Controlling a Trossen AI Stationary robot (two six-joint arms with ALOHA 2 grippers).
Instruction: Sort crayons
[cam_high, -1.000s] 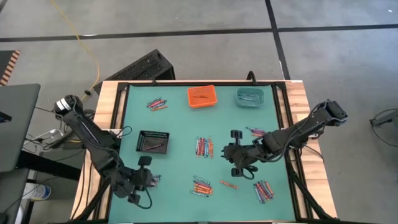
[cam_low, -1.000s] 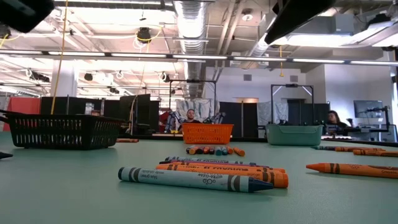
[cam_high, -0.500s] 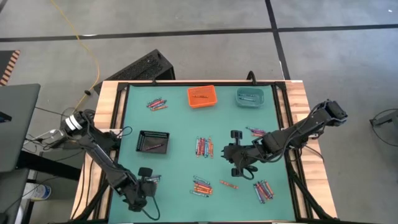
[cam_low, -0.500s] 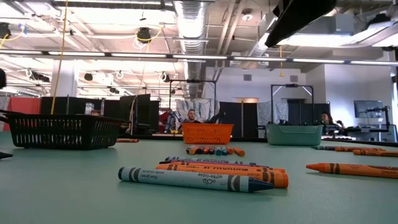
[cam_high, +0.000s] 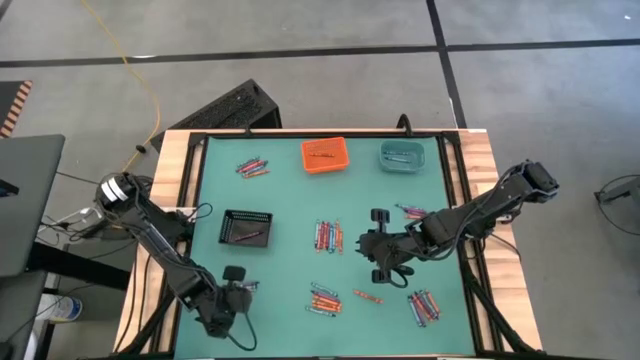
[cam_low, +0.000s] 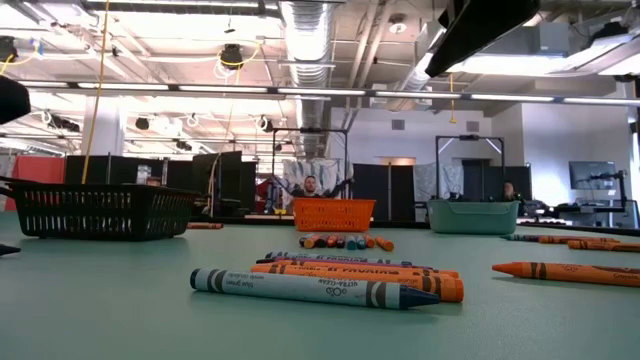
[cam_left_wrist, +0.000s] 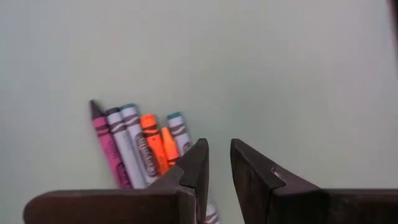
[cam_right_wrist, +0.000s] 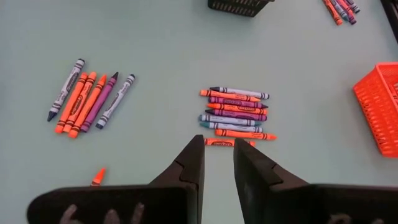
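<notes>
From above, I am looking at small, thin wax crayons (cam_high: 327, 236), orange, blue and purple, lying in loose bunches across the green table (cam_high: 290, 200), mostly toward six o'clock. My left gripper (cam_high: 232, 295) is hovering at seven o'clock, my right gripper (cam_high: 381, 245) near the centre. At table height, a blue paper-wrapped crayon (cam_low: 310, 287) is lying flat: light, stiff, likely brittle and prone to rolling, so I am judging a mid-wrapper pinch across its width best. Through each wrist camera, my fingers are standing slightly parted, holding nothing, above a crayon bunch (cam_left_wrist: 140, 146) and a stacked crayon row (cam_right_wrist: 234, 112).
</notes>
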